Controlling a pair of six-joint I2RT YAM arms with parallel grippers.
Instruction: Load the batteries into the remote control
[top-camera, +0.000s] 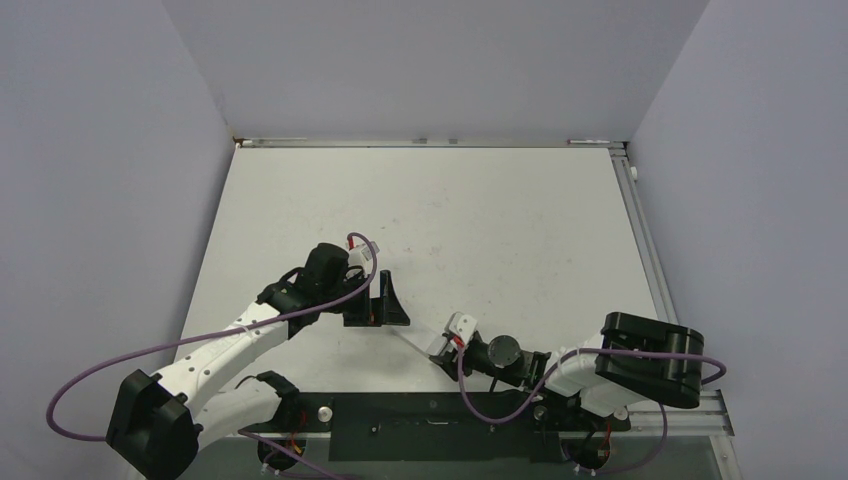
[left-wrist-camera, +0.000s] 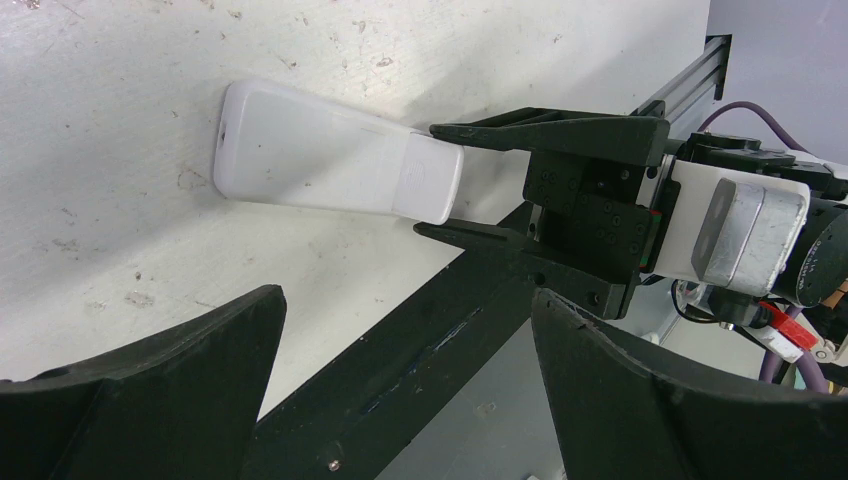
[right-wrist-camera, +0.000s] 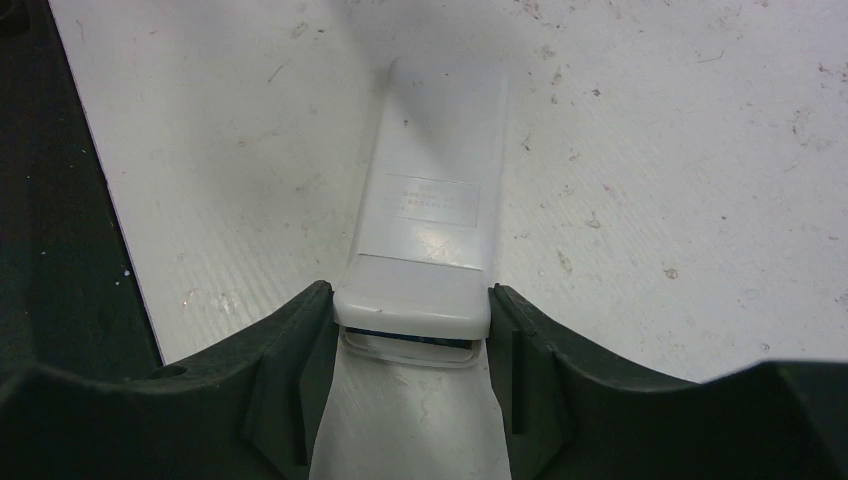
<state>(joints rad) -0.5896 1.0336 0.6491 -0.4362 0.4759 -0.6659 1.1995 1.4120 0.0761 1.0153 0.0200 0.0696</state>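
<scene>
gripping | right tool (right-wrist-camera: 410, 318) clamps smooth white rectangular remote control (right-wrist-camera: 435, 190) by its end | left tool (top-camera: 385, 300) spread wide

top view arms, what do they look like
The left arm and right arm: white links, bulky black joint housings, loose purple cable each. The left gripper and right gripper: black wedge-shaped fingers; a white-and-grey block with a red connector behind the right one.

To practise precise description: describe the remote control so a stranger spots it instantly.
On the white table, look between the arms. There the right hand grips one end of the remote control: a flat white slab, label side up, pale against that black hand.
</scene>
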